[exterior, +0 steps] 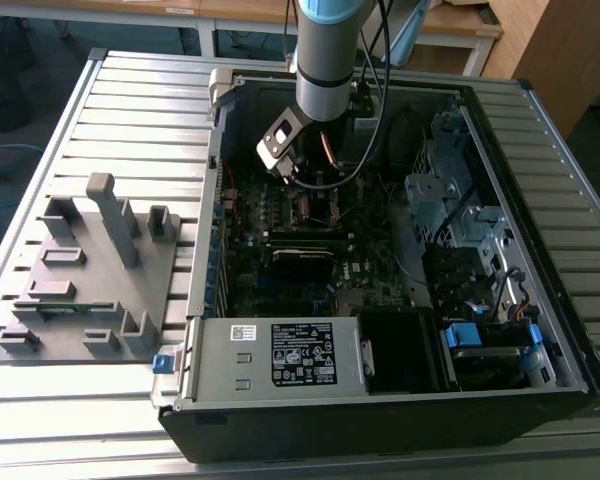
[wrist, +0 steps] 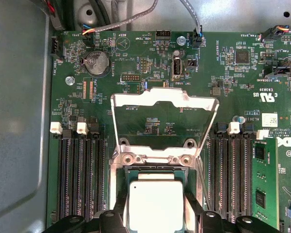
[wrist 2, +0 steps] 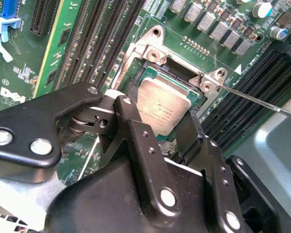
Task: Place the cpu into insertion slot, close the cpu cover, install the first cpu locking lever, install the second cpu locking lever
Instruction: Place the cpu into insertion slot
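Farthest toward the exterior view's left, a grey moulded fixture (exterior: 90,270) of blocks and posts lay on the ribbed metal tabletop (exterior: 40,130). Next came the open computer case (exterior: 380,435), its green-black circuit board (exterior: 280,285) matt and densely studded, with the arm reaching down into it. At the exterior view's right sat folded sheet-metal drive bays (exterior: 450,200). Within the case, in the second wrist view, the black claw (wrist 2: 157,111) had its two fingers set narrowly apart against opposite edges of the cpu (wrist 2: 162,104), apparently gripping it. The cpu, a flat square with a dull silvery lid, lay in or just over the insertion slot (wrist 2: 160,72), a dark recess with a bright metal rim, flanked by long black ribbed memory slots (wrist: 80,179). Full seating could not be confirmed. The cpu cover (wrist: 165,99), a thin silvery frame with a large window, stood raised on its hinge, not yet closed. One thin wire locking lever (wrist 2: 262,103) angled free of the socket, unlatched. Judged so, the first step was nearly done; the cover and both levers remained.
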